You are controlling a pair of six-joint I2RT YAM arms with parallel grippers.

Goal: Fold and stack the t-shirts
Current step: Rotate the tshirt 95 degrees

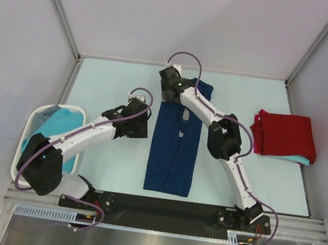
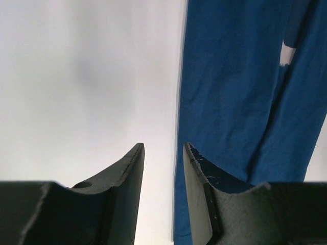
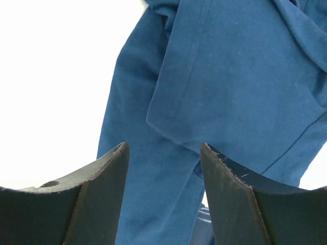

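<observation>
at the far left we see a white perforated basket [image 1: 27, 141] standing on the pale desk [image 1: 115, 80], near the front edge. a turquoise t-shirt [image 1: 55, 121] lies crumpled inside it, partly hidden by the left arm passing above.

the left pincer [image 1: 138, 124] hangs just to the left of the navy t-shirt [image 1: 172, 154]. in its own wrist view the left pincer [image 2: 163, 153] is spread partway, with only bare desk showing in the gap. nothing is pinched. the left edge of the navy t-shirt [image 2: 240, 102] runs right beside the right-hand finger.

the navy t-shirt lies flat in the middle of the desk, folded into a long narrow strip that runs from the front toward the back. a small piece of its pale print [image 1: 182, 128] shows along the fold line.

the right pincer [image 1: 170, 84] sits over the far end of that strip. in the wrist view the right pincer [image 3: 163, 153] is spread wide above the navy t-shirt [image 3: 230, 87]. a folded layer with a stitched hem lies beyond the fingers, and we see no cloth caught between them.

at the far right a red t-shirt [image 1: 286, 135] lies folded, well apart from the navy one. it rests on a second turquoise t-shirt [image 1: 301, 160], of which only a thin edge shows at the near side.
</observation>
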